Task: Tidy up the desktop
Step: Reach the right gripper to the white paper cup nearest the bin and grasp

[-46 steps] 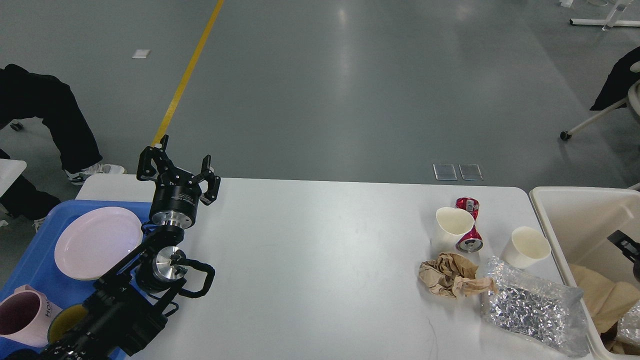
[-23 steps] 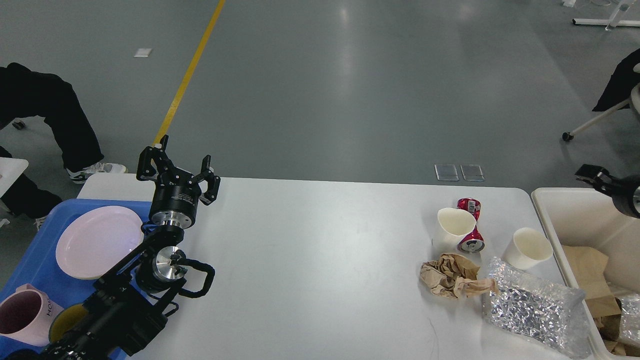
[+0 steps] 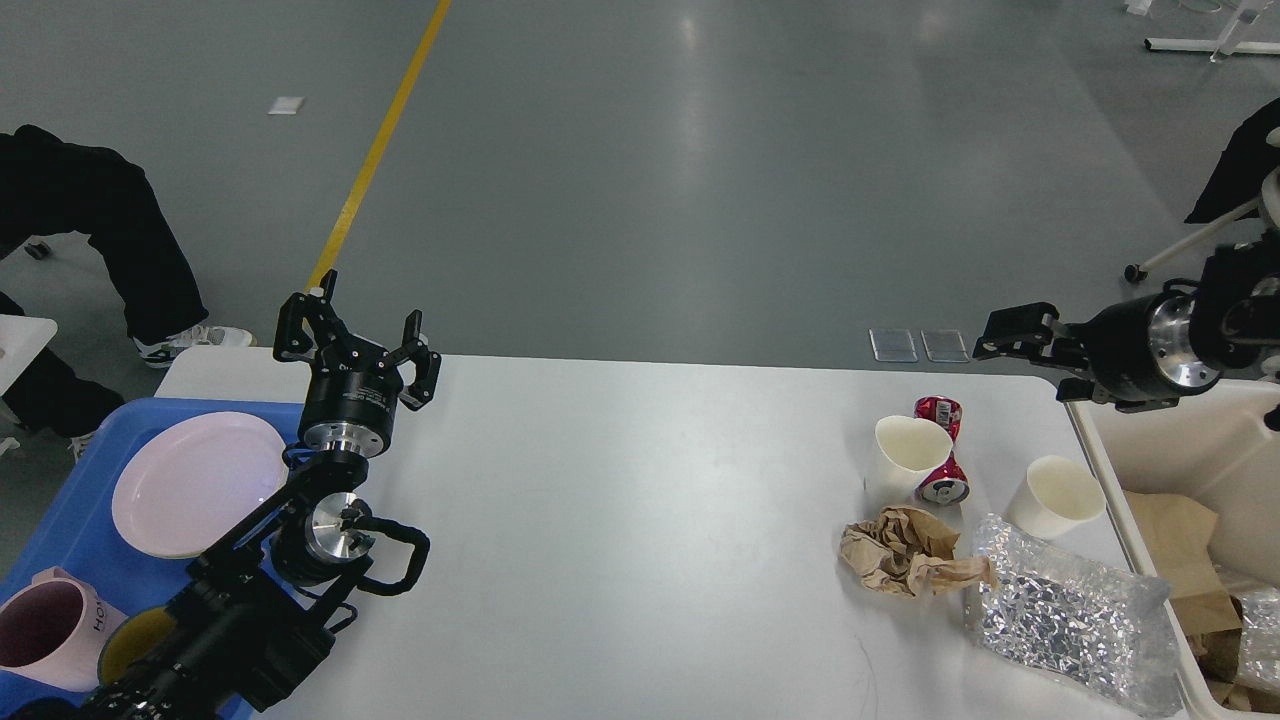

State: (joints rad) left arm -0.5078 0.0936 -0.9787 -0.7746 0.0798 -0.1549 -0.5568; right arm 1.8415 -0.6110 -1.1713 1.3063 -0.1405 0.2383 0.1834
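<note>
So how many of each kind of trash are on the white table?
White paper cups: 2
Crushed red soda cans: 1
Crumpled brown paper wads: 1
Shiny silver foil bags: 1
Total: 5

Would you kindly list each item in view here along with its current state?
left pincer: open, empty
right pincer: state unclear, nothing visibly held
red can: crushed, lying down
two paper cups: tilted, empty
brown paper: crumpled
silver bag: lying flat on the desktop
pink plate: empty, in blue tray
</note>
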